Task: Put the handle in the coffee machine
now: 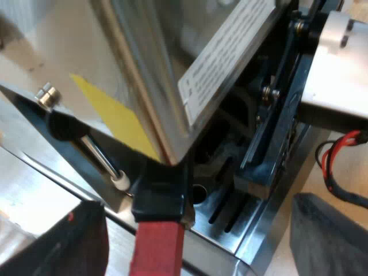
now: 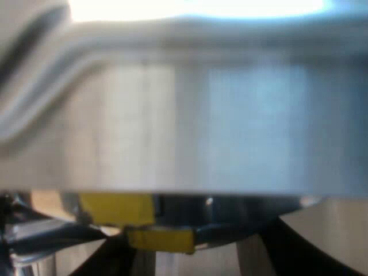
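My left gripper (image 1: pixel 194 230) is spread wide, and the handle (image 1: pixel 156 247) (red end outward) sits untouched between its fingers, jutting from the espresso machine (image 1: pixel 144 69) over the drip tray (image 1: pixel 227 230) front edge. My right gripper (image 2: pixel 198 247), fingers apart, hangs close against the machine's steel face.

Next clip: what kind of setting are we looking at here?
Probably a coffee station, as far as these close views tell: a steel espresso machine, its slotted drip tray, and a red-ended handle at the machine's front. The surrounding room cannot be judged.
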